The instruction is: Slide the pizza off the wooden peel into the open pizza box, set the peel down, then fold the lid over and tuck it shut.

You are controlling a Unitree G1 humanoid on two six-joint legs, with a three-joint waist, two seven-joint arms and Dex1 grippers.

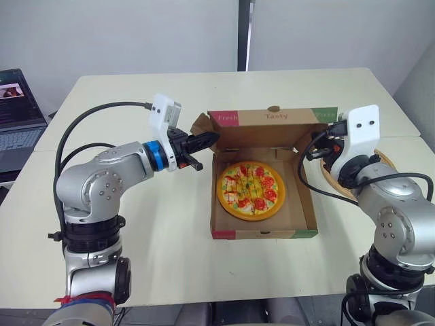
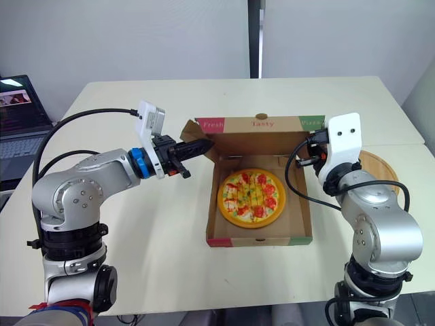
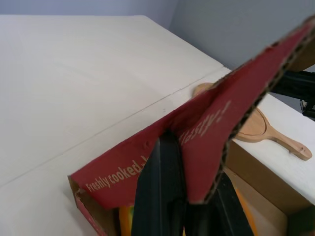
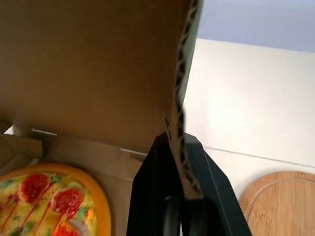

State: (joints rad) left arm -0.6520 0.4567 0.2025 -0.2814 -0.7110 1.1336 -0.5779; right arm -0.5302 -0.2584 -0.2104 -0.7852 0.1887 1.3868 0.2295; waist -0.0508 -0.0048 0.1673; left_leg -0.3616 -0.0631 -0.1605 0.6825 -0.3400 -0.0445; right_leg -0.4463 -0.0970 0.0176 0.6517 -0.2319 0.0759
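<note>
The pizza (image 1: 250, 190) lies flat inside the open pizza box (image 1: 265, 233). Its lid (image 1: 272, 117) stands roughly upright at the far side, printed "Fresh" and "Tasty". My left gripper (image 1: 204, 144) is shut on the lid's left edge flap; in the left wrist view the red cardboard (image 3: 206, 123) is pinched between the fingers (image 3: 162, 167). My right gripper (image 4: 179, 145) is shut on the lid's right edge, with the corrugated edge clamped between its jaws. The wooden peel (image 2: 377, 166) rests on the table to the right of the box, partly hidden by my right arm.
A laptop (image 1: 17, 115) sits open at the far left on a neighbouring table. The peel's handle (image 3: 290, 145) points toward me. Bare tabletop (image 1: 163, 231) lies in front of and left of the box.
</note>
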